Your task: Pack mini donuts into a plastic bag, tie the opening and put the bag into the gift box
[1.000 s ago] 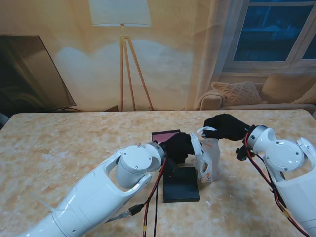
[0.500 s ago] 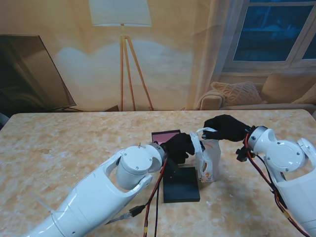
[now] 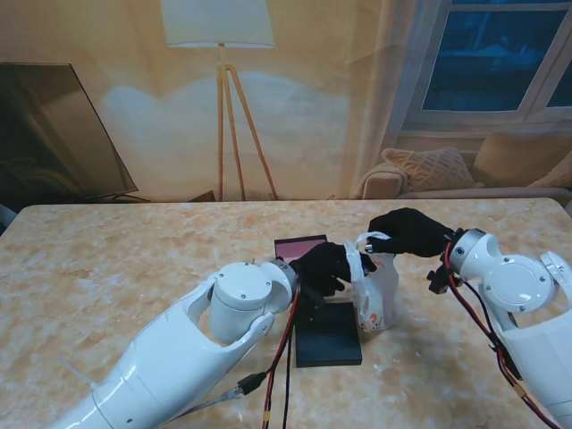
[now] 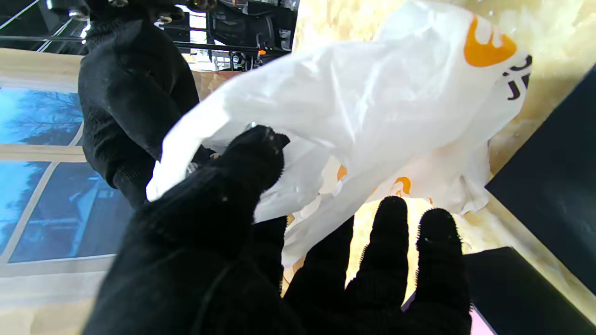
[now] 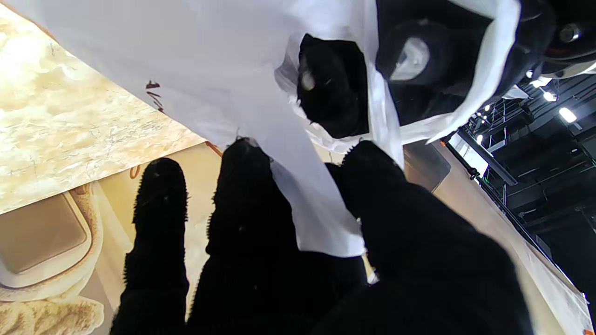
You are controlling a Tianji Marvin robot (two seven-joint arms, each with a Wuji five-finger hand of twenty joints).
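Hands both at the white plastic bag [image 3: 374, 295] (upright beside the black gift box [image 3: 327, 333]): left hand [image 3: 323, 266] part open, right hand [image 3: 407, 231] pinching it.

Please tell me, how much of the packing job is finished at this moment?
Done, apparently: the plastic bag stands bulging on the table, though its contents are hidden. In hand: the right hand grips its top, the left hand is part open at the handles; no finished knot shows. Left: tying it and placing it in the gift box, beside the bag.
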